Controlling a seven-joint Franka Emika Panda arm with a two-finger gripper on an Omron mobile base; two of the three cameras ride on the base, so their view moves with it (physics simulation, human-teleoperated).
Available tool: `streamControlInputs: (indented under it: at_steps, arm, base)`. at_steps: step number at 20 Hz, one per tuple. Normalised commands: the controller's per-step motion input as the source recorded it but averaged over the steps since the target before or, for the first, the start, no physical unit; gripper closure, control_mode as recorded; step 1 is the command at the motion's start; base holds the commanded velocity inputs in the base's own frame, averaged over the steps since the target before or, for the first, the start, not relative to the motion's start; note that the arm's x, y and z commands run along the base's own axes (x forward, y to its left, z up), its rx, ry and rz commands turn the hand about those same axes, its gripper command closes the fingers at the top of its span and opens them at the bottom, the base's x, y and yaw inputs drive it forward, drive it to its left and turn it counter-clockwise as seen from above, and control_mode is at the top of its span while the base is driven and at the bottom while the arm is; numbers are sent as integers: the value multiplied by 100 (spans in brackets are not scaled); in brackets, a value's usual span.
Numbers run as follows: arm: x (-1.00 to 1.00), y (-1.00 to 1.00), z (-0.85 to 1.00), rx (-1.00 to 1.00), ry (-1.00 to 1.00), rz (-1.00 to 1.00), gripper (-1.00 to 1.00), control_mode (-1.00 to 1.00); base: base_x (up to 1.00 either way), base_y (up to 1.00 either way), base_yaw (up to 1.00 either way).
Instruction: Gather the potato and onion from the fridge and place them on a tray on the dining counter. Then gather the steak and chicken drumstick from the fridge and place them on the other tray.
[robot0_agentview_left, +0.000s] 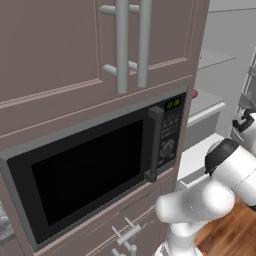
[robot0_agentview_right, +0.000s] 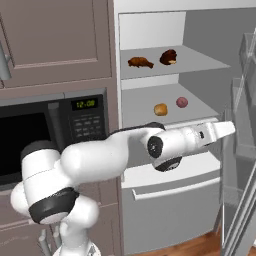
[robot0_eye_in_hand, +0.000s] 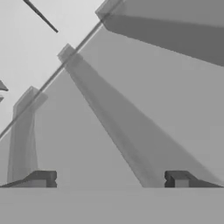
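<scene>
The fridge stands open, the robot's arm across its front. On the upper shelf the chicken drumstick and steak lie apart, with bare shelf to their right. On the lower shelf the potato and onion sit near each other. The open door bounds the right; the microwave cabinet walls the left.

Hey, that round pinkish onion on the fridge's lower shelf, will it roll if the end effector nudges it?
Probably. The onion looks nearly spherical and sits loose on a smooth flat shelf, so a sideways nudge could send it rolling, perhaps toward the potato beside it. Its compact shape suggests it is firm enough to grip.
</scene>
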Motion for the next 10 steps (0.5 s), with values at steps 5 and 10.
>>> streamControlInputs:
  at_steps: [5,10]
  arm:
    - [77,-82,9,14,25,11,-100,-100]
    - [48,-58,0,12,10,16,-100,-100]
  base:
    - [0,0,0]
    - [0,0,0]
